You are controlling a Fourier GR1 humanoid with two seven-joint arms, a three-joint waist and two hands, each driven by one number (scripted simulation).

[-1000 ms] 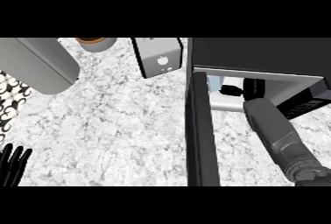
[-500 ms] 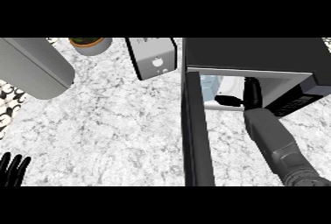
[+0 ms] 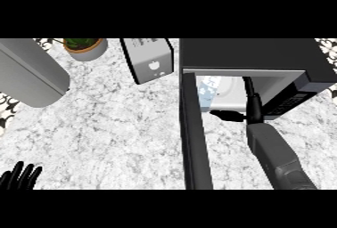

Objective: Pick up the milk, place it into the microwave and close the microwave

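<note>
The microwave stands at the back right, and its dark door is swung open towards me. A pale blue and white milk carton stands inside the cavity, at its left side just behind the door's hinge edge. My right hand reaches into the cavity to the right of the carton. Its fingers are straight and the thumb sticks out to the left, just below the carton. I see a gap between the fingers and the milk. My left hand rests open at the lower left edge.
A silver box with an apple logo stands just left of the microwave. A potted plant sits at the back. A big grey rounded object lies at the left. The marble counter spreads between them.
The view has shifted, so the microwave appears further left. My right hand has drawn back a little and its fingers have straightened beside the milk. The left hand has barely moved.
</note>
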